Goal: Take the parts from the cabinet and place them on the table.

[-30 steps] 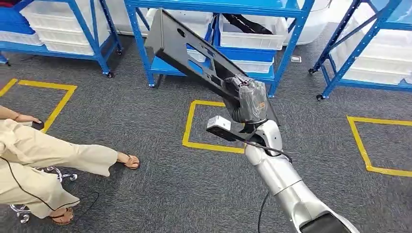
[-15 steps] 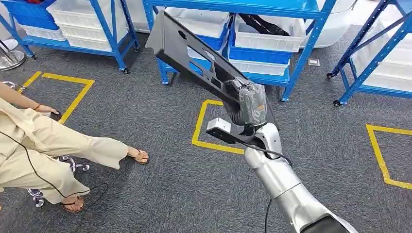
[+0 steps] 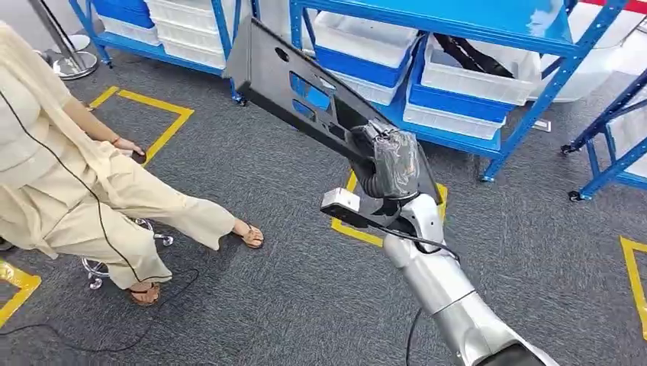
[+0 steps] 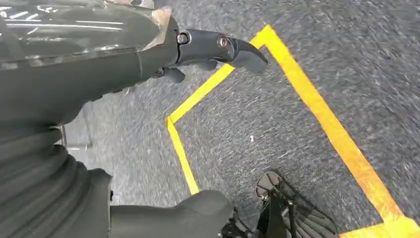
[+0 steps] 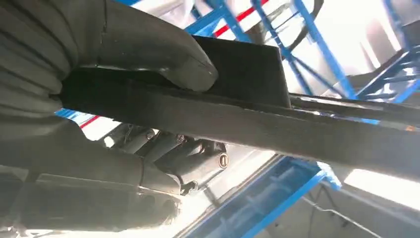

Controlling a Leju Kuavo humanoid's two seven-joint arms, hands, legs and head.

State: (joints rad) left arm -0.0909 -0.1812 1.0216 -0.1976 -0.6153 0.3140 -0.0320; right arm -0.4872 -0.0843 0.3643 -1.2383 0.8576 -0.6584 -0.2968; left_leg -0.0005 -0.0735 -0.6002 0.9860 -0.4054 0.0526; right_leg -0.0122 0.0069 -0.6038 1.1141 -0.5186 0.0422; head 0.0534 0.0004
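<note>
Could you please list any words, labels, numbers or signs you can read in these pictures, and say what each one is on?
There is no readable text.
Black panel held by the right hand: holes and cut-outs, no label.
White bins on the blue shelves: no lettering that can be made out.
Yellow floor tape: plain lines, no words or numbers.
Left hand: no markings that can be read.

1. Grey carpet floor (image 3: pixel 290 305) covered the room.
2. Yellow tape squares (image 3: pixel 152 103) marked it at upper left, centre and right edge.
3. Blue metal racks (image 3: pixel 526 99) on castors stood across the top of the frame.
4. White bins (image 3: pixel 473 76) and blue bins (image 3: pixel 358 61) sat on their shelves.
5. A chrome stand base (image 3: pixel 72 65) stood at upper left.
</note>
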